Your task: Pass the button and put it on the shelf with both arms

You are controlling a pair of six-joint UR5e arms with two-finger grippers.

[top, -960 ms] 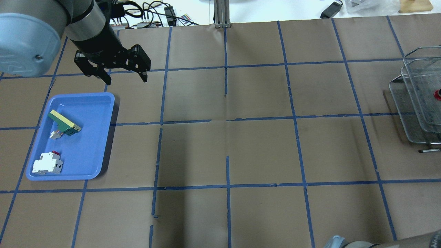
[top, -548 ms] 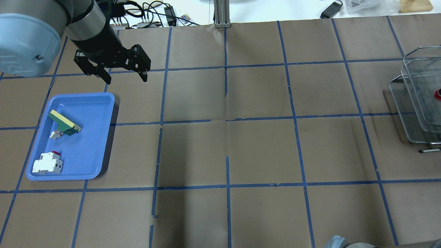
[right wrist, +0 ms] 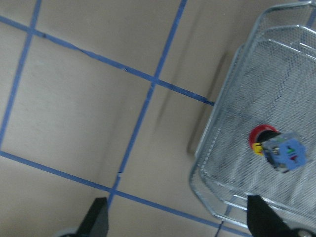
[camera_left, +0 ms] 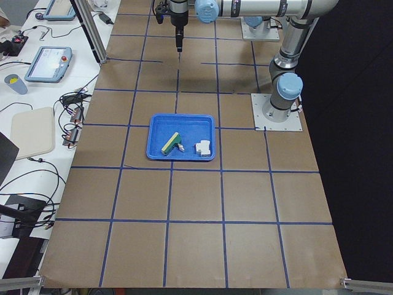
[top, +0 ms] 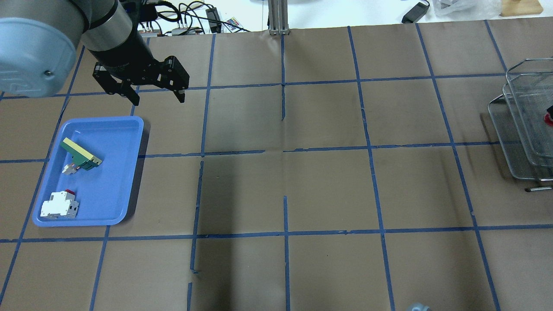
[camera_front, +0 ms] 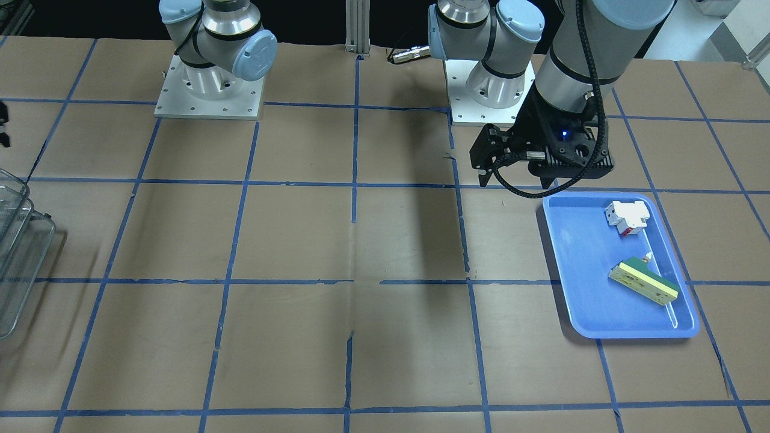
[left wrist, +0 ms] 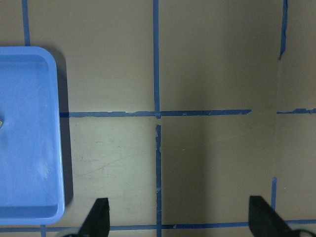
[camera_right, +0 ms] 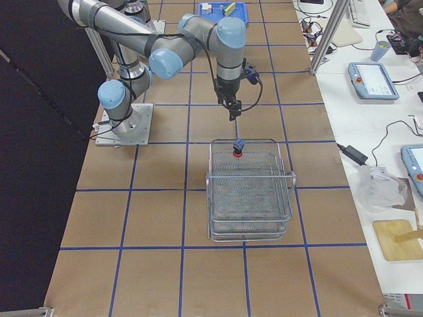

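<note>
The button (right wrist: pixel 274 145), with a red cap and a bluish block, lies in the top basket of the wire shelf (right wrist: pixel 232 163). It also shows in the exterior right view (camera_right: pixel 236 149) and at the overhead view's right edge (top: pixel 549 119). My right gripper (right wrist: pixel 177 219) is open and empty. It hangs above the table just beside the shelf (camera_right: pixel 251 198), apart from the button (camera_right: pixel 232 109). My left gripper (top: pixel 159 101) is open and empty. It hovers just beyond the blue tray's far corner (left wrist: pixel 180 219).
The blue tray (top: pixel 125 172) at the table's left holds a white-and-red block (top: pixel 59 205) and a green-and-cream bar (top: pixel 81 154). The shelf (top: pixel 518 142) stands at the right edge. An aluminium post (top: pixel 278 17) and cables stand at the far edge.
The right arm's joint at the bottom edge of the overhead view has slid almost out of view. My left gripper has stayed put and stayed open.
</note>
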